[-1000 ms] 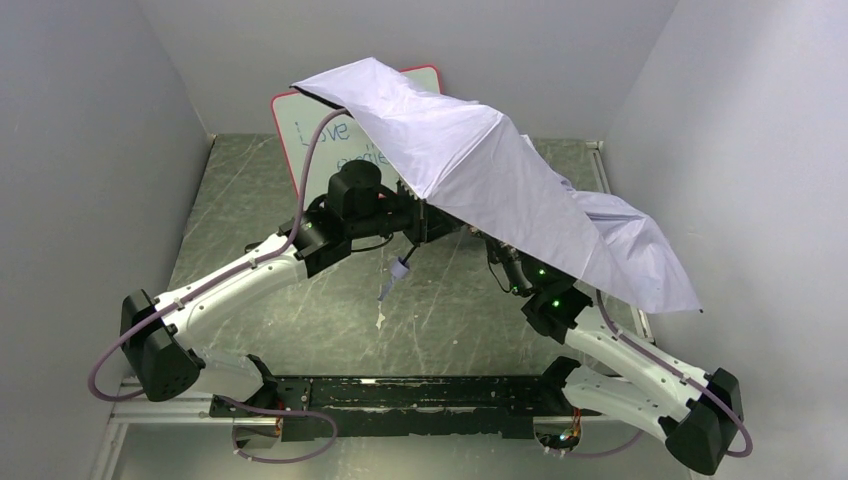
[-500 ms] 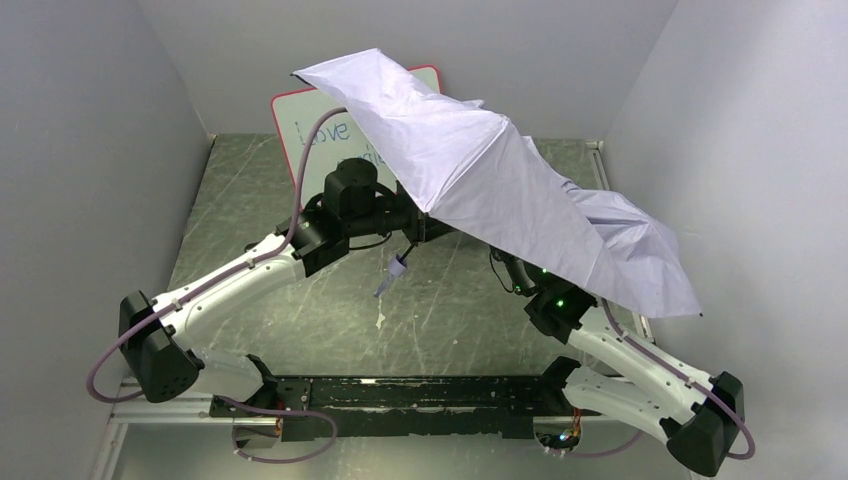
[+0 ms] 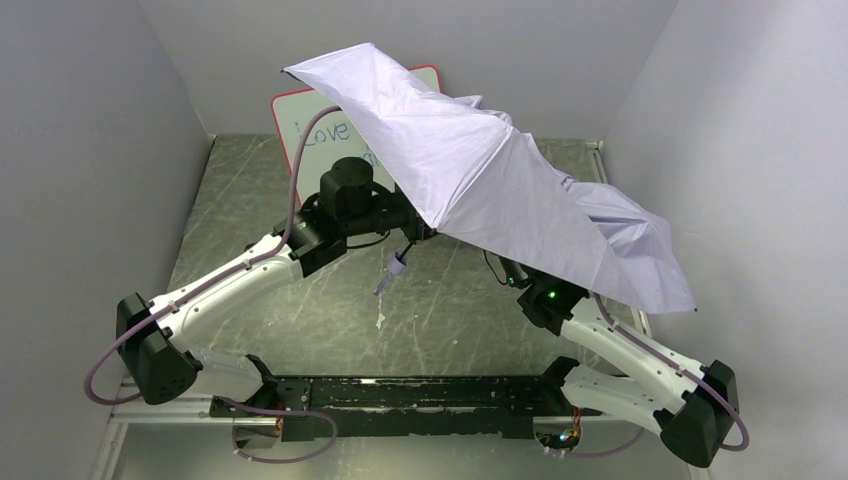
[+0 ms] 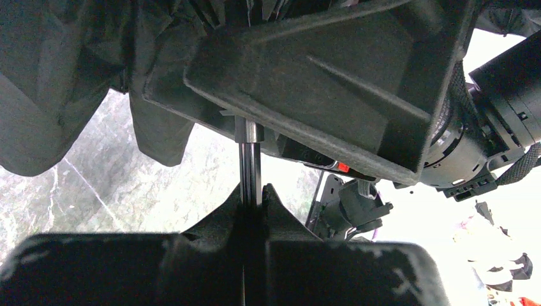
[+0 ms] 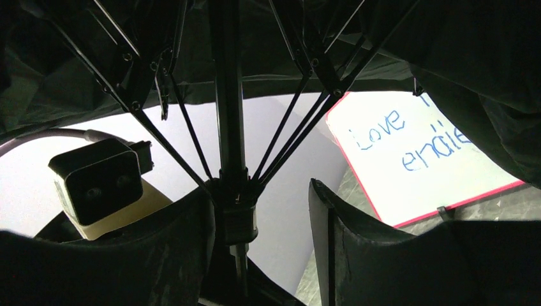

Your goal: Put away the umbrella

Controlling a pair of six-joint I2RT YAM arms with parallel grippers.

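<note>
Plain pale grey walls (image 3: 90, 150) close in on three sides around a dark green, scuffed tabletop (image 3: 240, 190). At its far edge stands a red-framed whiteboard (image 3: 287, 115) with blue handwriting. The light is soft and even.

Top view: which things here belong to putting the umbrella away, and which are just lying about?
Part of the job:
- umbrella, canopy spread open
- left gripper, shut on the shaft
- right gripper, fingers apart either side of the runner

Just lying about:
- red-framed whiteboard, behind the umbrella
</note>
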